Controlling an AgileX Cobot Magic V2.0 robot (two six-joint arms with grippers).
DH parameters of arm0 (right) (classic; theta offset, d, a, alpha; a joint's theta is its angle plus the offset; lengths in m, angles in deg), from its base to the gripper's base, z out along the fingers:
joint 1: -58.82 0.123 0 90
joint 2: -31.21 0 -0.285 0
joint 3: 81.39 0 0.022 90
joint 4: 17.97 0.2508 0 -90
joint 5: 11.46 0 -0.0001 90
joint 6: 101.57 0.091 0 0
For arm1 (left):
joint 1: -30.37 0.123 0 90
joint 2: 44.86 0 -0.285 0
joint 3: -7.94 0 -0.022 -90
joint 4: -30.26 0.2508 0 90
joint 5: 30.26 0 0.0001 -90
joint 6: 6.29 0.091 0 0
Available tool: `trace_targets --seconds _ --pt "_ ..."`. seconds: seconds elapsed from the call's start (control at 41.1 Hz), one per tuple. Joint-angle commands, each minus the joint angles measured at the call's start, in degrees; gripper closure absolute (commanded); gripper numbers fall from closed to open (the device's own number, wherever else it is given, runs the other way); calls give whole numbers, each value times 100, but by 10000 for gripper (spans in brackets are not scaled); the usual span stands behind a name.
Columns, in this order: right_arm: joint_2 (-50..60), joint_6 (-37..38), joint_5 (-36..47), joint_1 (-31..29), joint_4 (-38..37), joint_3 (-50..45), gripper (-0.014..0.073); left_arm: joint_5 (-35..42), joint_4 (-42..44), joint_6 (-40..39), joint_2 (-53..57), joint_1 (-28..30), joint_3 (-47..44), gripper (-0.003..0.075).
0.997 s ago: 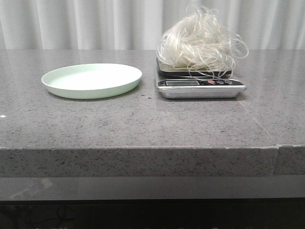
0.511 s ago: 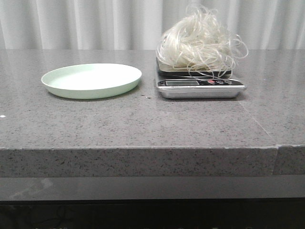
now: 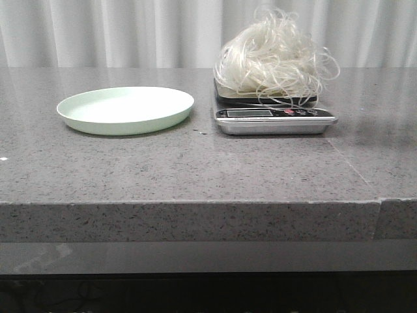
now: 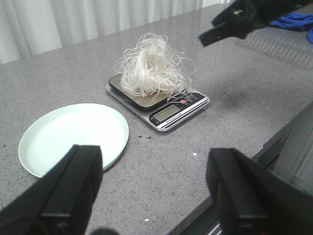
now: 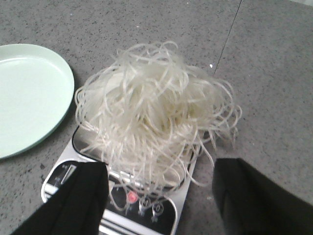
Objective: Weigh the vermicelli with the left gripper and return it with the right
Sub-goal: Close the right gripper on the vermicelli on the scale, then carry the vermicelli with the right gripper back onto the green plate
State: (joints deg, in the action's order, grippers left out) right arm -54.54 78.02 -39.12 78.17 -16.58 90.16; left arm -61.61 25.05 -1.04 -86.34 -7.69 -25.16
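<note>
The vermicelli, a fluffy clump of thin white strands, lies on the platform of a silver kitchen scale at the table's right. An empty pale green plate sits to its left. No gripper shows in the front view. In the left wrist view my left gripper is open and empty, held back over the table's near edge, with the plate and the vermicelli well ahead. In the right wrist view my right gripper is open and empty well above and to the right of the scale.
The grey speckled tabletop has a front edge and a seam at its right. A white curtain hangs behind. The right arm's dark end hangs above and beyond the scale. A blue cloth lies far off beyond it.
</note>
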Motion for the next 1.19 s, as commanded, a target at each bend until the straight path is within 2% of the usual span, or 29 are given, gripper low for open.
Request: trace_targets --seconds 0.0,0.292,0.56,0.657,0.851,0.924,1.168 --pt "-334 -60 433 -5 0 615 46 430 -25 -7 -43 5 148 208" --pt "-1644 -60 353 -5 67 1762 46 430 -25 -7 -43 5 148 208" --pt "-2430 -60 56 -5 68 2360 62 430 -25 -7 -43 5 148 208" --pt "-2506 -60 -20 -5 68 2377 129 430 -25 -7 -43 5 148 208" --pt "-2500 -60 -87 -5 68 2377 348 430 -25 -7 -43 5 148 208" --pt "-2500 -60 -87 -5 68 2377 393 430 -25 -7 -43 5 148 208" --pt "-2378 -60 -37 2 68 2383 411 430 -25 -7 -43 5 148 208"
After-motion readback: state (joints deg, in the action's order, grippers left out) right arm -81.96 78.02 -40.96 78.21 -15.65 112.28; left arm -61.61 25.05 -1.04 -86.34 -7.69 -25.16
